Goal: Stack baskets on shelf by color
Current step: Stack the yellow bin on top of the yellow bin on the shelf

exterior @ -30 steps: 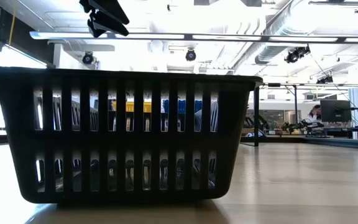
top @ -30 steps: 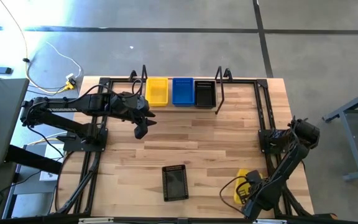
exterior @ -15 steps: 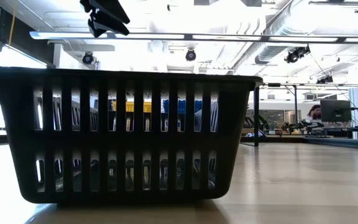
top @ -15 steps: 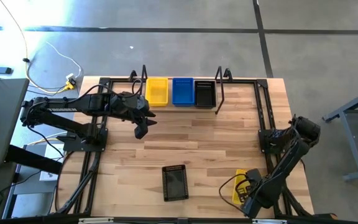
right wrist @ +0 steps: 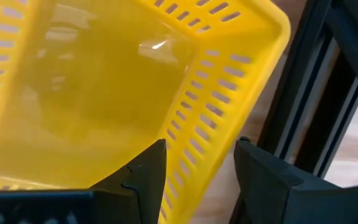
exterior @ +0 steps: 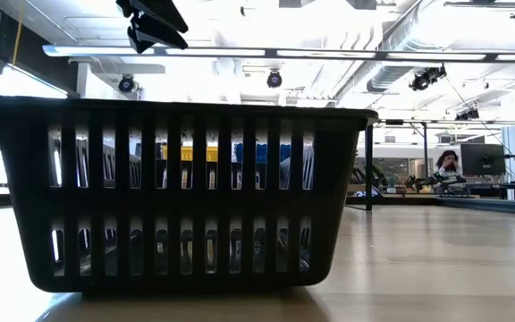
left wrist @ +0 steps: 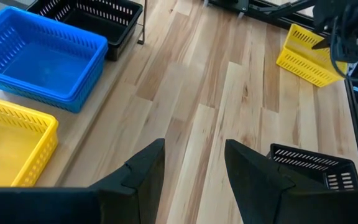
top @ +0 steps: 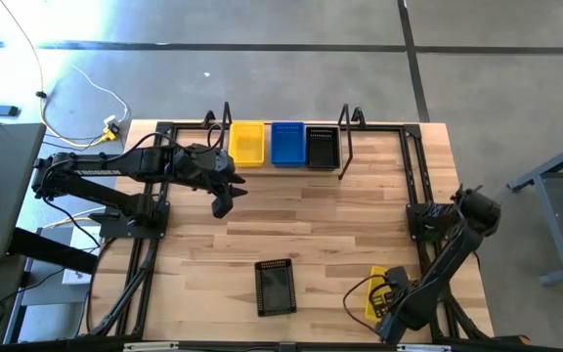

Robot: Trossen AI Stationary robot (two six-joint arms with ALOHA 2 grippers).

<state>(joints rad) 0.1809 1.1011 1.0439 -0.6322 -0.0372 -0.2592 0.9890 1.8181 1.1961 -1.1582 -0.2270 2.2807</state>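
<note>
On the shelf [top: 348,137] at the far edge stand yellow [top: 246,143], blue [top: 287,143] and black [top: 322,148] baskets in a row. A lone black basket [top: 276,286] rests on the table near the front and fills the low view [exterior: 177,192]. A yellow basket [top: 374,291] rests at the near right. My right gripper [right wrist: 199,149] is open over it, with one finger inside and one outside a side wall [right wrist: 229,87]. My left gripper [top: 221,205] is open and empty in the air, left of centre. My right gripper's fingers come from above and straddle the yellow basket's side wall [right wrist: 194,134] near a corner, one inside and one outside. I cannot tell whether they touch it. The basket rests on the table.
The black tube frame [top: 413,176] runs along the table's sides, close beside the yellow basket [right wrist: 316,93]. Bare wood lies between the shelf and the lone black basket. Black cables [top: 360,288] loop by the right arm.
My right arm has shifted slightly to the left over the yellow basket.
</note>
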